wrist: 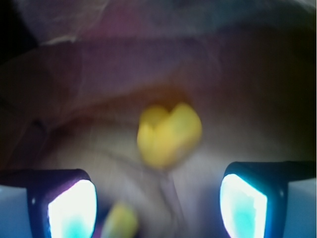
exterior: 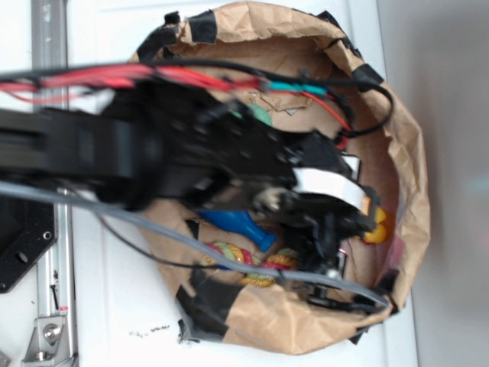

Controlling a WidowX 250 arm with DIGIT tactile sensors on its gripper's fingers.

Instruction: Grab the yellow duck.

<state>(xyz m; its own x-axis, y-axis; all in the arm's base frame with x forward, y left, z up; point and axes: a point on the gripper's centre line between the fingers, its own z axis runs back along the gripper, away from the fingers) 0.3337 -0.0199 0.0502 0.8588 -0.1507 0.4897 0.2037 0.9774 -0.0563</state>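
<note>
Exterior — brown paper bowl (exterior: pixel 416 176), white tabletop (exterior: pixel 114 306)

No readable text, labels or numbers anywhere.

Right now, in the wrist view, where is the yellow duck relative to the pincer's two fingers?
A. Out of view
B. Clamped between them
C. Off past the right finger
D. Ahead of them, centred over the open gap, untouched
D: in the wrist view the yellow duck lies beyond the open pincer, between the lines of its fingers, with clear space on both sides.
</note>
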